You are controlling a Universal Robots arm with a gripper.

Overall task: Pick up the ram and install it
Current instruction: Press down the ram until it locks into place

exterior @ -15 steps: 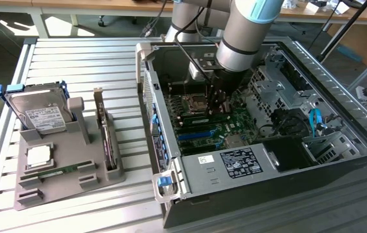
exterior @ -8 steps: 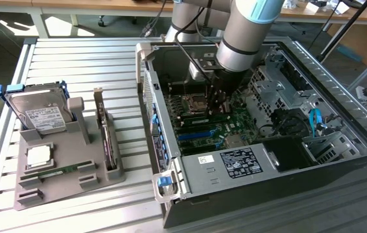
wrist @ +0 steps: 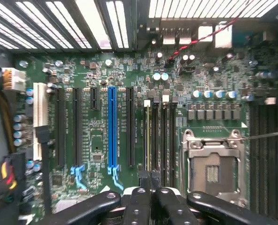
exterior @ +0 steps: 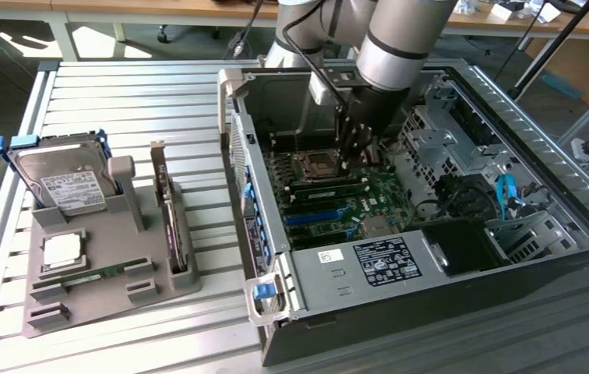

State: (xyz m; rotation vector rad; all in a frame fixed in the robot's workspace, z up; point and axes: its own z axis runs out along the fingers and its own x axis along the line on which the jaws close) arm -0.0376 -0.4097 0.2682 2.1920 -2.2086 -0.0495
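Exterior view: gripper [exterior: 360, 153] inside case [exterior: 544, 257] | fingers closed, apparently empty | ram [exterior: 95, 274] on holder [exterior: 175, 284]

No legible text on any label

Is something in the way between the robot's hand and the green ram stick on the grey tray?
Yes. The gripper is down inside the computer case, over the motherboard. The ram lies outside on the tray. The case's side wall stands between them, and so does the upright expansion card.
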